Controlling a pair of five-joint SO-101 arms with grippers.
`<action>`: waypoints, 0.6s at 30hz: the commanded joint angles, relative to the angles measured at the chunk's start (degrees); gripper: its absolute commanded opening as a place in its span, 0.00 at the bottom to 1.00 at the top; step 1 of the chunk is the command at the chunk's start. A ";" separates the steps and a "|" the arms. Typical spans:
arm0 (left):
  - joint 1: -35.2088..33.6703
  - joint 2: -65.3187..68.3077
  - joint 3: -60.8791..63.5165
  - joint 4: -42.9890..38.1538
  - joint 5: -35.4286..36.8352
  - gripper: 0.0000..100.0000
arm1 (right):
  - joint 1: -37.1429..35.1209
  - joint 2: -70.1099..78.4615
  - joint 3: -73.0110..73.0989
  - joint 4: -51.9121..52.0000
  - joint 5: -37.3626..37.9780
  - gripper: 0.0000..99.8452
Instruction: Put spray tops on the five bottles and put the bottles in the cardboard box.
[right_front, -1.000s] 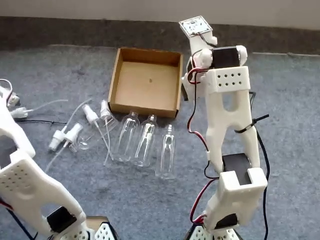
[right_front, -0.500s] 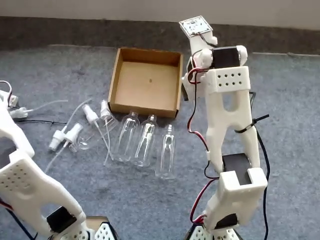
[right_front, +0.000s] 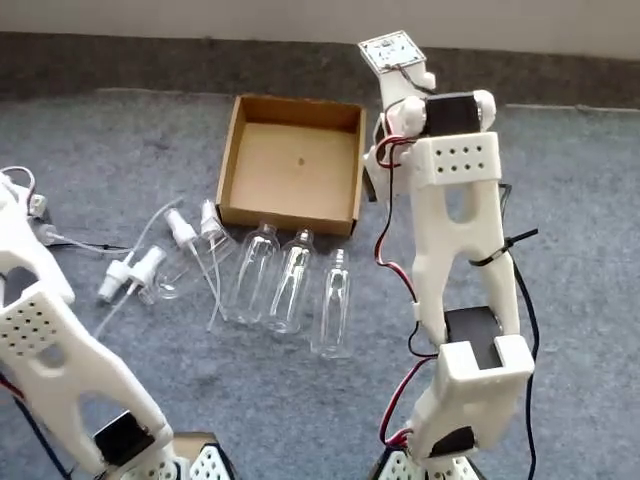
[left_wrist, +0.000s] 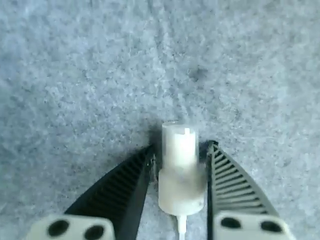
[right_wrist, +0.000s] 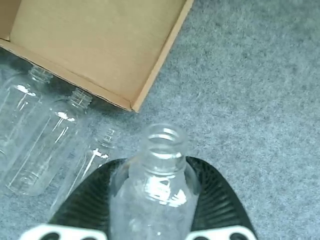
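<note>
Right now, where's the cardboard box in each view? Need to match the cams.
High view: cardboard box upper centre, open side up.
Right wrist view: cardboard box past the clear bottle held in the right gripper, one corner nearest it.
Left wrist view: grey carpet under the spray top between the left gripper's open jaws.
Shared landmark: three empty bottles lying along the box's near wall.

Indoor room, kind unclear to me: I work over grey carpet, with a dark strip and pale wall along the frame's top.
</note>
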 joint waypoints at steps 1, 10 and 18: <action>1.80 3.30 -5.93 0.35 0.44 0.16 | -0.31 -3.38 -0.13 0.92 0.18 0.01; 3.12 4.09 -26.51 18.55 -11.52 0.16 | -0.40 -3.38 -0.48 0.92 0.18 0.01; 6.46 4.18 -49.27 30.51 -21.71 0.16 | -0.40 -3.47 -0.57 0.92 0.44 0.01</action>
